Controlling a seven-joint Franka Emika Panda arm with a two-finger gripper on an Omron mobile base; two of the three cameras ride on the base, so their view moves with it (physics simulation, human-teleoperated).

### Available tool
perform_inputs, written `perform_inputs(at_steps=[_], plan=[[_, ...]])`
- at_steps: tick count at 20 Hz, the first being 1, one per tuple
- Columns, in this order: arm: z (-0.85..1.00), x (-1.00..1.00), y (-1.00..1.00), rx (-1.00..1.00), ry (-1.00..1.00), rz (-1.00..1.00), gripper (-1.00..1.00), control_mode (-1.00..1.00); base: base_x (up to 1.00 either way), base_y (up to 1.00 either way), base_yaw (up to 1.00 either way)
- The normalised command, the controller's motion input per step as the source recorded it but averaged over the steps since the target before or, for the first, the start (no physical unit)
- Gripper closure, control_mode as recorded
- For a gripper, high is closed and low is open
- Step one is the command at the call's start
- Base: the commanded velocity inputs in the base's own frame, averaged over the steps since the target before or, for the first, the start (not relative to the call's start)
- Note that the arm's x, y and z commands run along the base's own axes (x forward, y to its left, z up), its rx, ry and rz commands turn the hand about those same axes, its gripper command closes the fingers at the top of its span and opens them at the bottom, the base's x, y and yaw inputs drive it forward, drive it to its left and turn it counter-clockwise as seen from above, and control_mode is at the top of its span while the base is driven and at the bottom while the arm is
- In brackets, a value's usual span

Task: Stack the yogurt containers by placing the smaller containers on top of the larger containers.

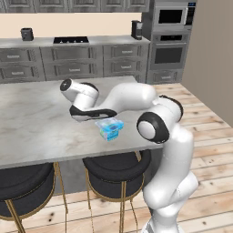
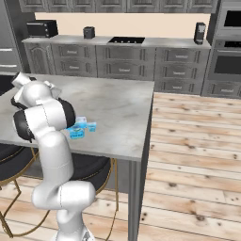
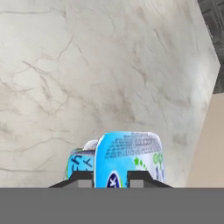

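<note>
The larger container point(image 1: 109, 129), a squarish blue-and-white yogurt pack with a white lid, rests on the marble island near its front edge. In the hand view this pack point(image 3: 131, 155) looms close, just beyond my gripper point(image 3: 111, 177). The gripper's two dark fingertips point(image 3: 83, 177) stand apart, and nothing is clamped between them. The smaller container point(image 3: 81, 162), a tiny light-blue cup with a whitish top, peeks out from behind the pack's left side and touches or nearly touches it. From the right base camera, both containers point(image 2: 77, 131) show beside my upper arm.
The island counter point(image 1: 41, 123) runs wide to the left and back. Its right end point(image 2: 149, 122) drops to wooden floor. Two black stools point(image 1: 119, 167) stand under the front edge. Cabinets, a cooktop and wall ovens point(image 1: 169, 41) line the far wall.
</note>
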Motion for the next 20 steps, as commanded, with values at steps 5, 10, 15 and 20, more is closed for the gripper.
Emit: perform_inputs(at_steps=[5,10,15,20], plan=[[0.10,-0.35,-0.23,0.00,0.00,-0.13,1.00,-1.00,0.00,0.00,0.00],[0.09,-0.31,-0.22,-0.01,0.00,-0.13,1.00,-1.00,0.00,0.00,0.00],[0.05,-0.21,-0.17,-0.05,0.00,-0.14,1.00,-1.00,0.00,0.00,0.00],[0.01,-0.10,-0.21,-0.07,0.00,-0.13,1.00,-1.00,0.00,0.00,0.00]])
